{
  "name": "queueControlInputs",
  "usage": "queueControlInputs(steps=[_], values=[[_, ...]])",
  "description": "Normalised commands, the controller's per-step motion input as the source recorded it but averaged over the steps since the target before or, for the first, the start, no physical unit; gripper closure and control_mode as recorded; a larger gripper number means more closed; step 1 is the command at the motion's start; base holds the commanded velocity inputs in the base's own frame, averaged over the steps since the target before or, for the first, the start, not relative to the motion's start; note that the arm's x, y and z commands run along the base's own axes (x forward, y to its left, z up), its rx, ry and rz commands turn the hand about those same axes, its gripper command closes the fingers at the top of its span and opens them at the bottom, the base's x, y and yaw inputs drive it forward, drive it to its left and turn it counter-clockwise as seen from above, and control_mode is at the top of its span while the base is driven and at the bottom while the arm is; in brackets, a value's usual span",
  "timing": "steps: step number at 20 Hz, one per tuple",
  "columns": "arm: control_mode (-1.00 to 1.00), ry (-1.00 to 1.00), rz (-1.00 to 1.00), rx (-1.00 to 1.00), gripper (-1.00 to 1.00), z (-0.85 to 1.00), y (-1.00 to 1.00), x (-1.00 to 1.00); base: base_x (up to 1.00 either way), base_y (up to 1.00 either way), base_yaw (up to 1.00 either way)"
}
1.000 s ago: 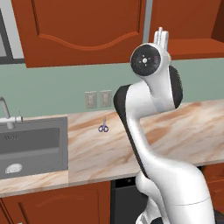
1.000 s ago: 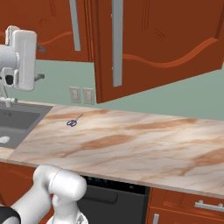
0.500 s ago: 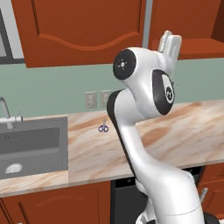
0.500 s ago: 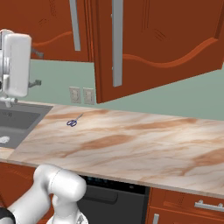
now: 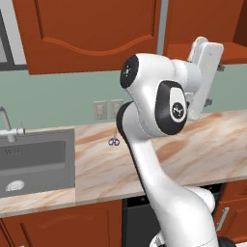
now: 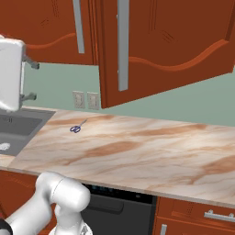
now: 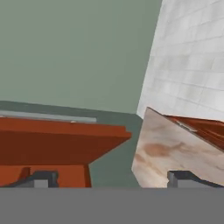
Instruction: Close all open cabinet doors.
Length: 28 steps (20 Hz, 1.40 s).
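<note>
**Two wall-cabinet doors over the marble counter, one standing ajar**

In the right base view, two tall glossy reddish-brown wooden cabinet doors hang above the counter, each with an arched raised panel and one long vertical silver bar handle. The left door (image 6: 50, 27) lies flat against the cabinet row. The right door (image 6: 160, 46) swings out from the row towards the camera, its lower edge over the counter.

The beige-and-rust marbled stone counter (image 6: 137, 151) carries one small pair of blue-handled scissors (image 6: 76, 127), lying near two pale wall outlets (image 6: 86, 99). One grey steel sink basin (image 5: 34, 161) is set into the counter at the left, with a round drain (image 5: 15, 185) in its bottom and one silver tap (image 5: 7, 125) behind it.

The robot's two-finger gripper (image 7: 111, 177) has its fingertips set wide apart with nothing between them, facing a green wall, a door edge and the counter's end.
</note>
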Motion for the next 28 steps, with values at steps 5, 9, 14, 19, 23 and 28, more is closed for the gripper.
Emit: queueControlInputs(steps=[5,9,14,19,23,28], values=[[-1.00,0.00,-0.14,0.02,-1.00,0.00,-0.35,-0.53,0.00,0.00,0.00],[-1.00,0.00,0.02,0.09,-1.00,0.00,-0.51,-0.55,0.00,0.00,0.00],[-1.00,-0.01,0.11,0.05,-1.00,-0.07,-0.28,-0.68,0.00,0.00,0.00],[-1.00,0.00,0.25,0.08,-1.00,-0.02,-0.37,-0.47,0.00,0.00,0.00],[-1.00,0.01,0.34,0.10,-1.00,0.00,-0.53,-0.15,0.00,0.00,0.00],[-1.00,0.00,0.29,0.01,-1.00,-0.04,-0.51,-0.09,0.00,0.00,0.00]])
